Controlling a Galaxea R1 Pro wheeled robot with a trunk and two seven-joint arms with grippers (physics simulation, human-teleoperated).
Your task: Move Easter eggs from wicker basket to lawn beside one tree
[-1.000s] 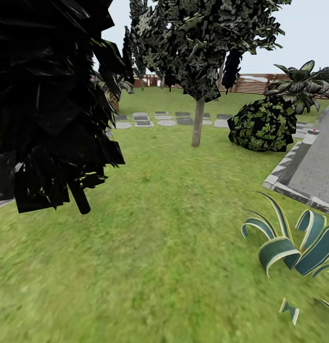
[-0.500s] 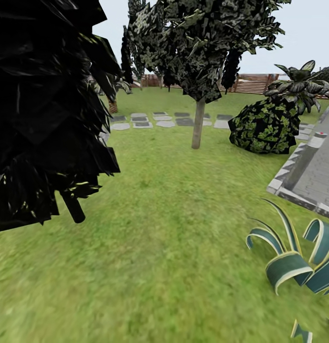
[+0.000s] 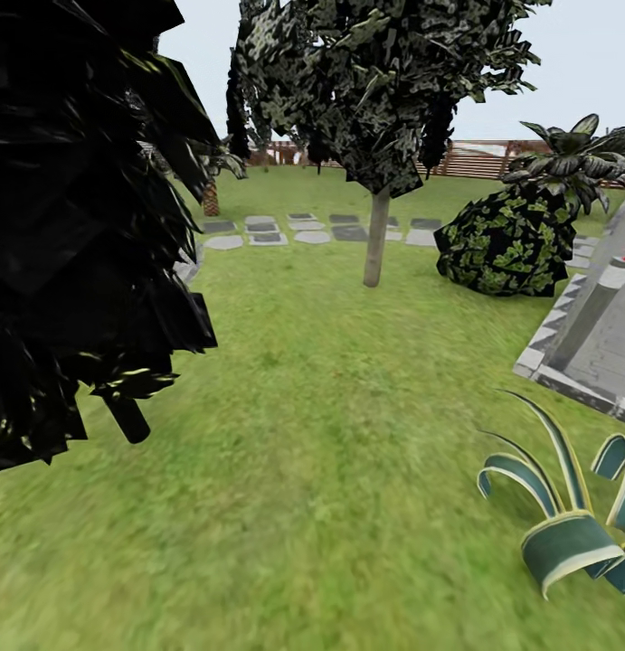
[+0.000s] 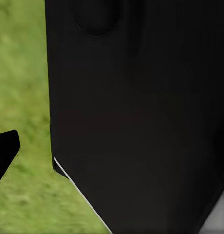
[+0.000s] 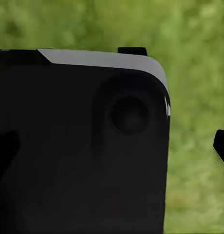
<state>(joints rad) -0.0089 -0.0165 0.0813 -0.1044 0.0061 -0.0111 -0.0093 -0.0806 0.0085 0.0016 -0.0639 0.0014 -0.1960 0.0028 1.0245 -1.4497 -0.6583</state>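
Robot is in transit over the lawn; a pale-trunked tree stands ahead. Basket and eggs unfound, everything remains. Claw states: cannot tell.

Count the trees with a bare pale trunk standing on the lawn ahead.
1: the tree stands mid-lawn, before the stepping stones. The dark foliage on the left may hide others.

Green lawn with a pale-trunked tree beyond, stepping stones behind, dark foliage close alongside.
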